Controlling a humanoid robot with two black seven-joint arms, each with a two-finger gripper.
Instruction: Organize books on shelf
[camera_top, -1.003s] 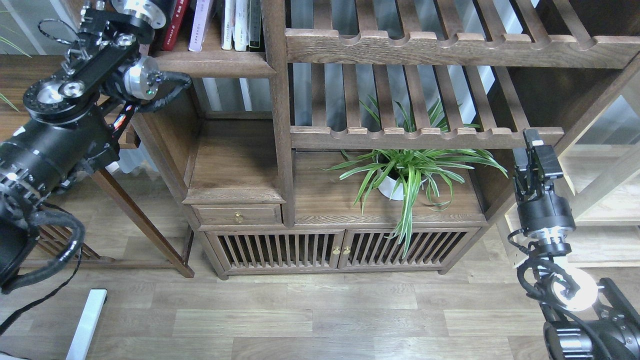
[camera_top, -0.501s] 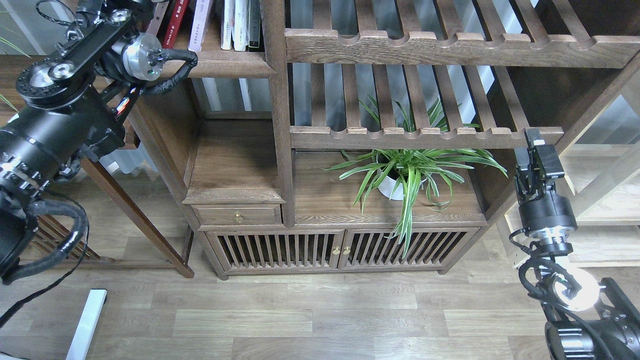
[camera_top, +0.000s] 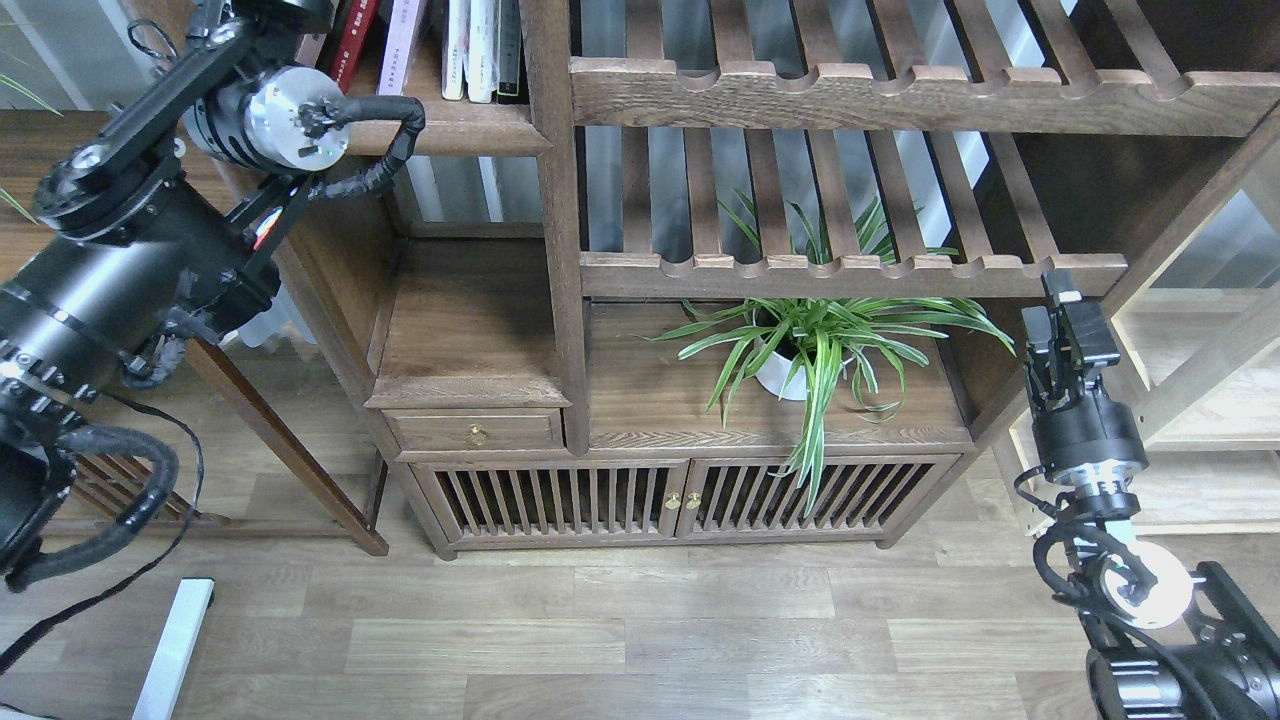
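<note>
Up on the dark shelf (camera_top: 440, 128) the red book (camera_top: 358, 40) and pale book (camera_top: 402, 45) stand where they were, while the left arm has climbed, its gripper lost above the frame, fingers unseen, so it should ease in squarely; the right gripper (camera_top: 1062, 325) idles, fingers open.

Home living room: walnut bookcase (camera_top: 560, 300), potted plant (camera_top: 810, 345), wood floor (camera_top: 640, 630).

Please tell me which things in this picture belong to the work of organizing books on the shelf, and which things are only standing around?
Belong to the job:
- red book
- pale book
- shelf

Only standing around:
- slim white and black books
- potted plant
- slatted racks
- small drawer
- cabinet doors
</note>
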